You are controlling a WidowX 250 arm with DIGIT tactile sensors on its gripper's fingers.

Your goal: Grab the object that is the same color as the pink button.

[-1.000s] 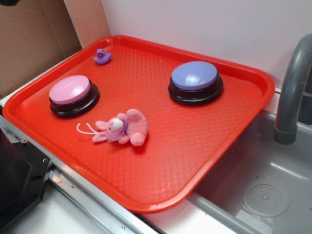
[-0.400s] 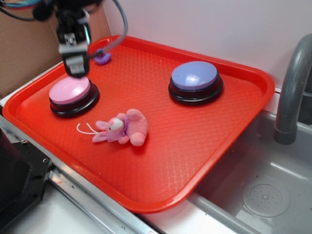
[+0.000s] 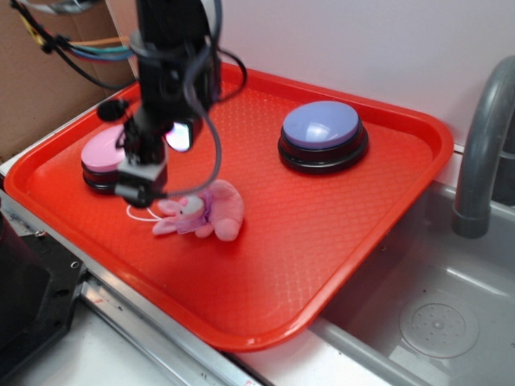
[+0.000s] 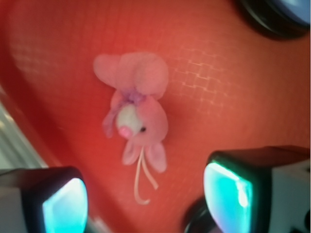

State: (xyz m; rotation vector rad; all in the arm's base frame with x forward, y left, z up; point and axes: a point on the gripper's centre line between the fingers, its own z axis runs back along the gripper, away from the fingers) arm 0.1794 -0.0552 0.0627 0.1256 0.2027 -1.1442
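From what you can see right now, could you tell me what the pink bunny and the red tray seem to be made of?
The pink bunny looks like soft plush fabric: matte, fuzzy outline, stuffed rounded limbs, with a thin white string loop. The red tray appears to be hard moulded plastic, slightly glossy, with a fine embossed grid texture catching the light.

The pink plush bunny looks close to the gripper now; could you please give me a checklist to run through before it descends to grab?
1. Target chosen: pink plush bunny matches pink button: ok.
2. Gripper open: ok.
3. Centred over bunny's body: not ok; only the string loop lies between the fingers.
4. Bunny free of neighbours on the red tray: ok.
5. Clearance from pink button during descent: cannot tell.
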